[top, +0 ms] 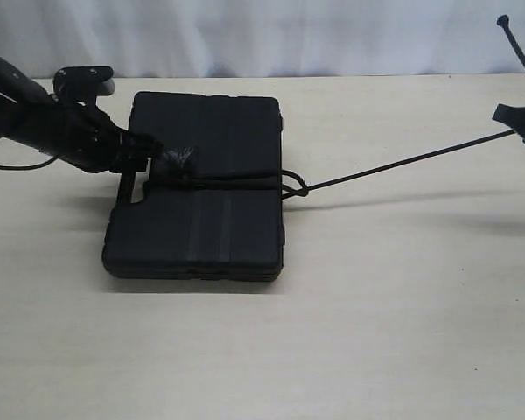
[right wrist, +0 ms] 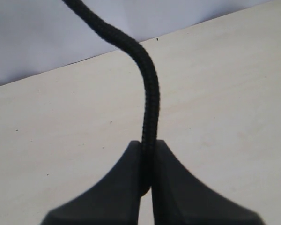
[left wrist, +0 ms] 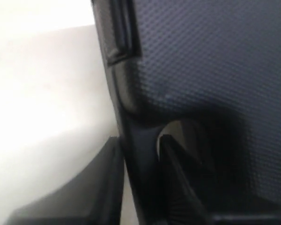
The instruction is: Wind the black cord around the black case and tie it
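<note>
Thin black braided cord (right wrist: 150, 93) is pinched between right gripper (right wrist: 147, 151) jaws, stretched taut from flat rectangular black plastic case (top: 201, 227) on pale desk (top: 376, 332). Case handle bar is between opening left gripper (left wrist: 139, 150) jaws.

Robot lab or test bench, by the look of it. Pale wood-grain tabletop (top: 376, 332), flat and wide, fills the view. Plain white cloth backdrop (top: 289, 35) hangs right behind its far edge, soft folds showing, shutting off the room. Black jointed left arm (top: 35, 118) reaches in over the table. Even, diffuse light, soft shadows
</note>
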Action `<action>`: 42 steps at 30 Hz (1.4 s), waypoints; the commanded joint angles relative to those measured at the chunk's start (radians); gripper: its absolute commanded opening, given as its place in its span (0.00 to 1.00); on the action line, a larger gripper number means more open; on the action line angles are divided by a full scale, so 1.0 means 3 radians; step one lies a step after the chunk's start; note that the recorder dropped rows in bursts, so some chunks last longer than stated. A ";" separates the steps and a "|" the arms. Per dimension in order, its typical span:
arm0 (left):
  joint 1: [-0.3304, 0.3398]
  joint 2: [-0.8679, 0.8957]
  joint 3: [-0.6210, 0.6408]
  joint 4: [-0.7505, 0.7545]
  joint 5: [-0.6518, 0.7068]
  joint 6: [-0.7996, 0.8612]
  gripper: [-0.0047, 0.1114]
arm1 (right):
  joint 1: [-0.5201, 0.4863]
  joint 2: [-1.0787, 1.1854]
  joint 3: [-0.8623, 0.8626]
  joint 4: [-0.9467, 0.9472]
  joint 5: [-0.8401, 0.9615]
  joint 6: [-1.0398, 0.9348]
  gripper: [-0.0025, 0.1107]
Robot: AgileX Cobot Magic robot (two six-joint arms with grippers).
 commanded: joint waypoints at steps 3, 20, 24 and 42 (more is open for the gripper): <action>-0.0175 0.0131 -0.0245 0.0065 -0.0229 0.0006 0.41 | -0.0075 0.0028 -0.0040 0.0157 -0.0105 -0.0063 0.06; 0.0011 -0.0293 -0.0336 0.0299 0.0311 -0.0056 0.48 | -0.0075 0.0006 -0.0165 0.0032 0.0919 -0.0118 0.64; 0.0077 -0.0564 -0.0336 0.0848 0.0677 -0.0682 0.39 | -0.0075 -0.0113 -0.0541 -0.0032 0.2458 -0.0150 0.66; 0.0092 -0.1922 0.0339 0.2202 0.2595 -0.1862 0.04 | 0.1362 -0.1224 -0.0716 0.0976 0.5091 -0.1932 0.06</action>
